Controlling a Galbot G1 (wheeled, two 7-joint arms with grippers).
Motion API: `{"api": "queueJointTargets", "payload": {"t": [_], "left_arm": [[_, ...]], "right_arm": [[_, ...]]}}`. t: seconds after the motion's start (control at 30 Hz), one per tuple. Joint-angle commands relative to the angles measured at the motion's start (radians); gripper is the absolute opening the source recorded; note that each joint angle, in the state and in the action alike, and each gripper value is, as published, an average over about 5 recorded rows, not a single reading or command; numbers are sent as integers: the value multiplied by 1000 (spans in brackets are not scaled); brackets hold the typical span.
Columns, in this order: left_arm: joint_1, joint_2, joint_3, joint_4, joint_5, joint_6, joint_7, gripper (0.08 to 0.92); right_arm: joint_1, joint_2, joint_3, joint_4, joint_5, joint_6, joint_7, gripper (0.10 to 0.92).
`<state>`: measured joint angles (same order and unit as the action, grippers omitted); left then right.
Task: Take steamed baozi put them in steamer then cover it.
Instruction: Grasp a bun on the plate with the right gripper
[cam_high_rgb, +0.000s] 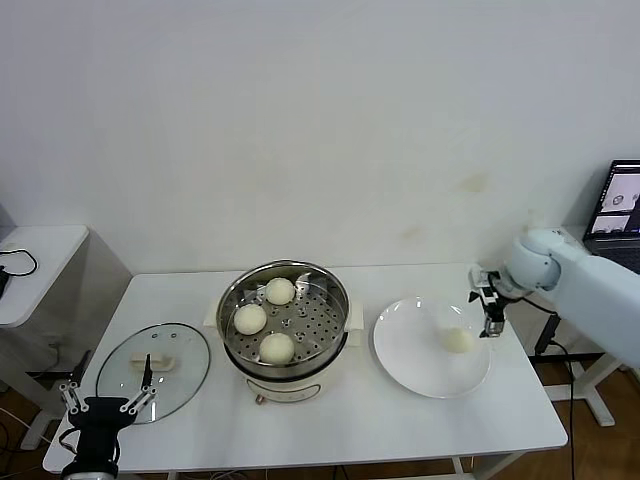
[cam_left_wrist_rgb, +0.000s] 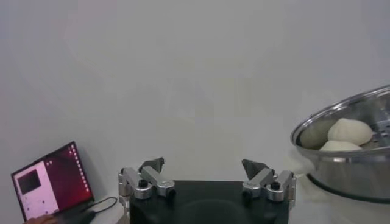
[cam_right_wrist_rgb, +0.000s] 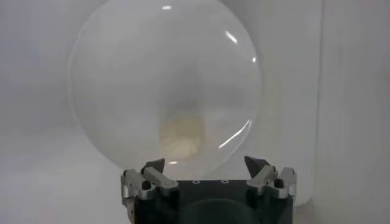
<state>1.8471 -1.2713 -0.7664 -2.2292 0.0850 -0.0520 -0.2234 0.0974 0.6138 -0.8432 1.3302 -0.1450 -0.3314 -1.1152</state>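
Note:
Three steamed baozi (cam_high_rgb: 280, 291) (cam_high_rgb: 250, 318) (cam_high_rgb: 277, 347) lie in the shiny steamer (cam_high_rgb: 318, 322) at the table's middle; the left wrist view shows two of them (cam_left_wrist_rgb: 349, 131) over the steamer's rim (cam_left_wrist_rgb: 341, 176). Another baozi (cam_high_rgb: 458, 340) (cam_right_wrist_rgb: 183, 134) sits on the white plate (cam_high_rgb: 415, 350) (cam_right_wrist_rgb: 122, 91). My right gripper (cam_high_rgb: 493, 318) (cam_right_wrist_rgb: 206, 164) hangs open and empty just right of that baozi, over the plate's right rim. The glass cover (cam_high_rgb: 180, 365) lies flat on the table left of the steamer. My left gripper (cam_high_rgb: 108, 405) (cam_left_wrist_rgb: 204, 165) stands open and empty at the table's front left corner.
A laptop (cam_high_rgb: 620, 200) (cam_left_wrist_rgb: 49, 182) sits on a side stand to the right. A small white side table (cam_high_rgb: 35, 255) stands at the left. Bare tabletop lies in front of the steamer and plate.

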Motion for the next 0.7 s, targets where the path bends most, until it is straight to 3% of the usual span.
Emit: {"api": "queueJointTargets", "payload": {"t": [0.03,0.7], "left_arm": [[-1,-2,4,1,2,2,2,823],[-15,-1,-10,37,-2,2,2,823]], "right_arm": [[-154,24,90,-53,-20,24,8,822],[-198,207,166,-275,-128,59,41,823]]}}
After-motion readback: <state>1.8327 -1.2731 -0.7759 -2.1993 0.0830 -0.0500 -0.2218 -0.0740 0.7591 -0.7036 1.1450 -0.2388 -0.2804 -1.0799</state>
